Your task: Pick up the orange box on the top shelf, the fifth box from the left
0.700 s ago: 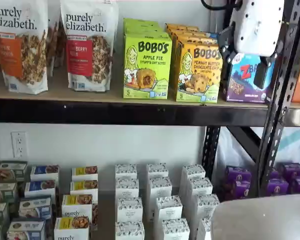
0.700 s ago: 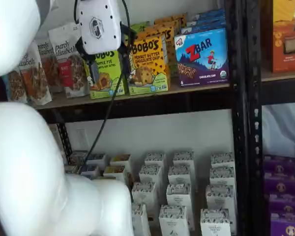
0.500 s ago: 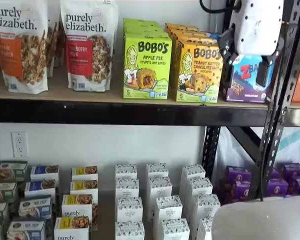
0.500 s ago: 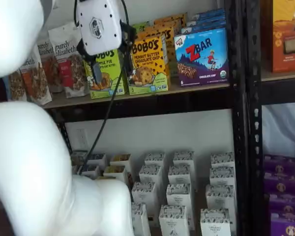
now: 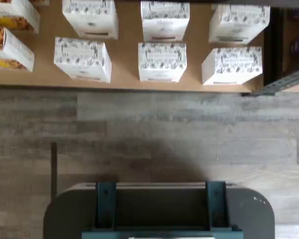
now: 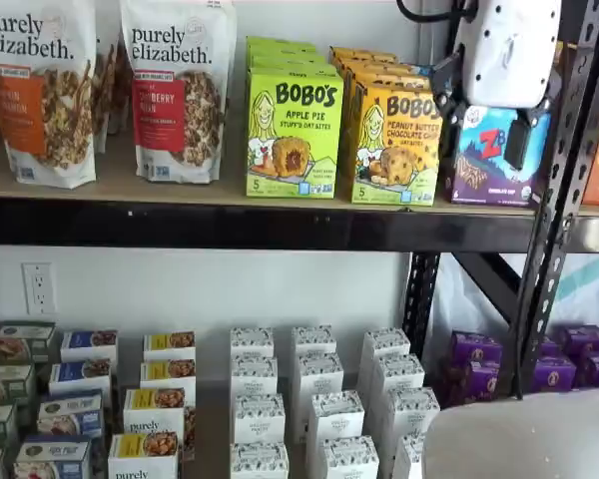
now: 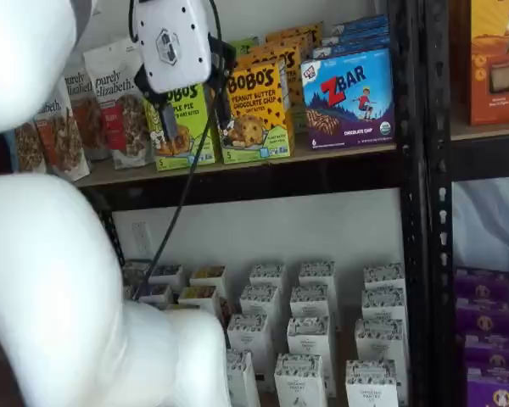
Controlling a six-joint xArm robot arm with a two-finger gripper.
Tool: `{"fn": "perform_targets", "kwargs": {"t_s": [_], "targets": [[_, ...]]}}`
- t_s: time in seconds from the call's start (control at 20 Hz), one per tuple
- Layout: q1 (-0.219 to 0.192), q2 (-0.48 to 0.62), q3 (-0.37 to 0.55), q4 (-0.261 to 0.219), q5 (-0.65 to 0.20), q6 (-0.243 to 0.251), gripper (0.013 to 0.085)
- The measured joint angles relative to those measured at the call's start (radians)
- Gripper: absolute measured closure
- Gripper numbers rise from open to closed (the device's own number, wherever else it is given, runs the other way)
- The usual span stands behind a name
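Nothing is grasped yet — the orange box [image 6: 396,143] stands untouched on the top shelf [image 6: 210,224], the pincer [image 6: 484,125] hangs in front of the shelf with a wide gap between its fingers, so approach, grip and lift all remain.

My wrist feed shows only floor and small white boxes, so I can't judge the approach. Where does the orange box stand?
Observer: The orange box stands upright on the top shelf, between a lime-green Bobo's box and a blue ZBar box.
Operator: Is the gripper near it?
Observer: The gripper is up at top-shelf height, in front of the boxes, holding none.
Operator: Open or shut?
Observer: Open; a wide gap between the black fingers shows.
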Motion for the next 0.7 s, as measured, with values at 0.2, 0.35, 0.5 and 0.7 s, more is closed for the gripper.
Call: {"fn": "perform_targets", "kwargs": {"t_s": [0.2,0.35,0.5,0.7], "targets": [[-0.014,0.039,-0.015,0.0,-0.052,-0.012,0.013],[-0.028,0.081,-0.035,0.004,-0.1,-0.023,0.013],[-0.052,0.128,-0.064,0.026,-0.145,-0.04,0.013],[-0.075,0.187,-0.103,0.046,-0.184,-0.059,0.013]]}}
